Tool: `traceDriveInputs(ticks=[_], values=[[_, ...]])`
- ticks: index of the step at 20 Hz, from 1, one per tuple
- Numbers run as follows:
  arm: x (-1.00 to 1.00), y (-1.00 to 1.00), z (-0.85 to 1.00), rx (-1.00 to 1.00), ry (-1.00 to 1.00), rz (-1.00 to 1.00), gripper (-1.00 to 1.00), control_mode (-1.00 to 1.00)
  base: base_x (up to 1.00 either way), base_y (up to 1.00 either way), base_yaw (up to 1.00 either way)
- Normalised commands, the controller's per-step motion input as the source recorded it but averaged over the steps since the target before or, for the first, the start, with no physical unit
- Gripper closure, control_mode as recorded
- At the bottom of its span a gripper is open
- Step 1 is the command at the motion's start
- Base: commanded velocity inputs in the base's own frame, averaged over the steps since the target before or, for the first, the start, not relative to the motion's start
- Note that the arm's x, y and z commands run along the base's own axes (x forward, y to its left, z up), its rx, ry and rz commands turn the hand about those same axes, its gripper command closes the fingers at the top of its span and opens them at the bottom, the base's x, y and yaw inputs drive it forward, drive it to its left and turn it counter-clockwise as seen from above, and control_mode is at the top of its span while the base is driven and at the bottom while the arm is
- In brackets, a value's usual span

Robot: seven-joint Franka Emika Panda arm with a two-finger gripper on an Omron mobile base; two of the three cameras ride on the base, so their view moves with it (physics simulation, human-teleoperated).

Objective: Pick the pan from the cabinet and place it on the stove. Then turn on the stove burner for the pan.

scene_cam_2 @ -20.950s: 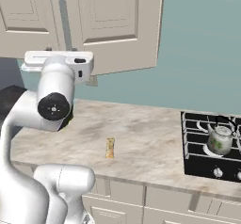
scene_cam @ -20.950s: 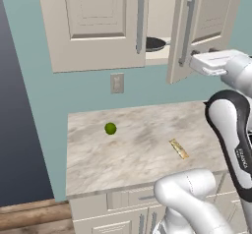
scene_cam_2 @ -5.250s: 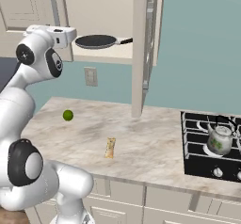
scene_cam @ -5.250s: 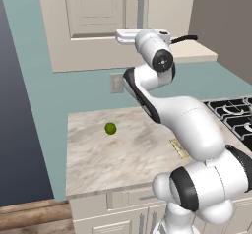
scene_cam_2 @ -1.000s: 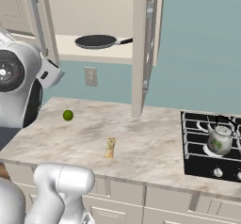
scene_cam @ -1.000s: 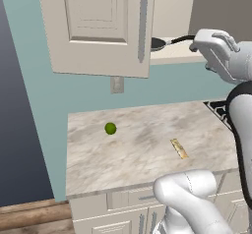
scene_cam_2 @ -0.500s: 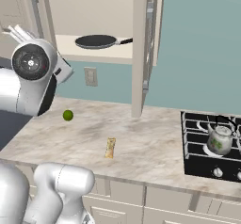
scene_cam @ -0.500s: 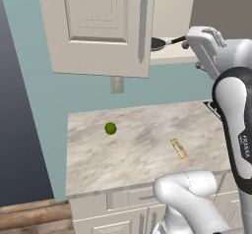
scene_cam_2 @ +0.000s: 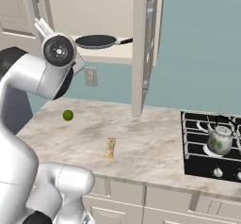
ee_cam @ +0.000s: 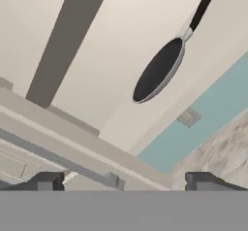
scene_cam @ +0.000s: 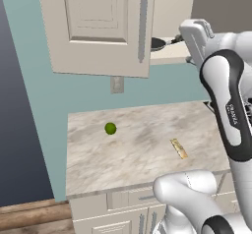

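At the bottom of my hand view my gripper (ee_cam: 123,180) stands wide apart and empty, its tips well short of the shelf. Beyond them, toward one o'clock, the pan (ee_cam: 160,71) lies flat on the open cabinet (scene_cam_2: 113,11) shelf, apart from me. Its long handle runs on away from me toward one o'clock, so I judge the bowl end is nearer.

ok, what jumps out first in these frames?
The pan sitting on the shelf of the open cabinet, handle pointing toward the right-hand door. On the marble counter below lie a small green lime and a tan bar. A kettle stands on the stove at the right.
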Motion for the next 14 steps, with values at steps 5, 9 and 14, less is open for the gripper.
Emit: traceDriveInputs(ticks=[5, 9, 14], values=[[0.61, -0.06, -0.03, 0.10, 0.05, 0.01, -1.00, -1.00, 0.00, 0.00, 0.00], [0.58, -0.01, -0.07, 0.09, 0.02, 0.03, -1.00, -1.00, 0.00, 0.00, 0.00], [0.56, 0.00, -0.08, 0.08, 0.01, 0.02, -1.00, -1.00, 0.00, 0.00, 0.00]])
